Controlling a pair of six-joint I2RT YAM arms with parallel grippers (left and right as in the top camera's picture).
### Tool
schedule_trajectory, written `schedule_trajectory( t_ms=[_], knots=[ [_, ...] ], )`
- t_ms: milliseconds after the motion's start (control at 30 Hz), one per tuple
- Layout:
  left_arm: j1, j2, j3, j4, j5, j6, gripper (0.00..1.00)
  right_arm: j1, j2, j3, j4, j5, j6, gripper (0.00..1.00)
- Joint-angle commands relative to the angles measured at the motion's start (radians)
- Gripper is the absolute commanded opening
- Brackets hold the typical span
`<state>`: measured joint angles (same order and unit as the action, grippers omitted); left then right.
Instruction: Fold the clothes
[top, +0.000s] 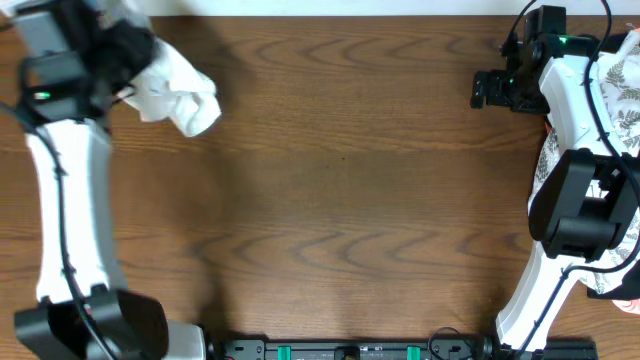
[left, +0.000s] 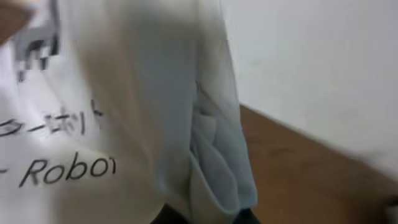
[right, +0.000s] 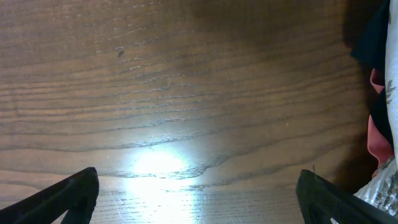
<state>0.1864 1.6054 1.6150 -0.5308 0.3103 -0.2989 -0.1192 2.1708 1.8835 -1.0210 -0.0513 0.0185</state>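
The clothes are one white T-shirt (top: 182, 95), bunched in a crumpled lump at the table's far left corner. My left gripper (top: 138, 78) is shut on a fold of it. In the left wrist view the T-shirt (left: 124, 124) hangs close in front of the lens, with black print reading "Robot" under Japanese characters. A pinched fold runs down between the dark tips of the left gripper (left: 205, 218). My right gripper (top: 487, 90) hovers at the far right, away from the shirt. In the right wrist view the right gripper (right: 199, 199) stands wide open over bare wood, nothing between its fingers.
The brown wooden table (top: 350, 200) spreads between the two arms. A white cloth with grey fern-leaf print (top: 622, 85) lies along the right edge beside the right arm. That fern-print cloth (right: 387, 186) and some dark and red fabric show at the right wrist view's right edge.
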Motion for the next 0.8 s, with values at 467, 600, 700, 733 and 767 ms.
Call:
schedule_trajectory(
  t_ms=[467, 600, 700, 733, 767],
  knots=[
    [-0.365, 0.304, 0.019, -0.006, -0.462, 0.496, 0.06, 0.002, -0.006, -0.003, 0.0, 0.006, 0.011, 0.99],
    [-0.432, 0.338, 0.019, 0.004, -0.461, 0.501, 0.06, 0.002, -0.006, -0.003, 0.0, 0.006, 0.011, 0.99],
    [-0.488, 0.349, 0.016, 0.004, -0.46, 0.5, 0.06, 0.002, -0.006, -0.003, 0.0, 0.006, 0.011, 0.99],
    [-0.505, 0.352, 0.013, 0.005, -0.46, 0.5, 0.06, 0.002, -0.006, -0.003, 0.0, 0.006, 0.011, 0.99],
    [-0.522, 0.354, 0.01, 0.005, -0.46, 0.5, 0.06, 0.002, -0.006, -0.003, 0.0, 0.006, 0.011, 0.99]
  ],
)
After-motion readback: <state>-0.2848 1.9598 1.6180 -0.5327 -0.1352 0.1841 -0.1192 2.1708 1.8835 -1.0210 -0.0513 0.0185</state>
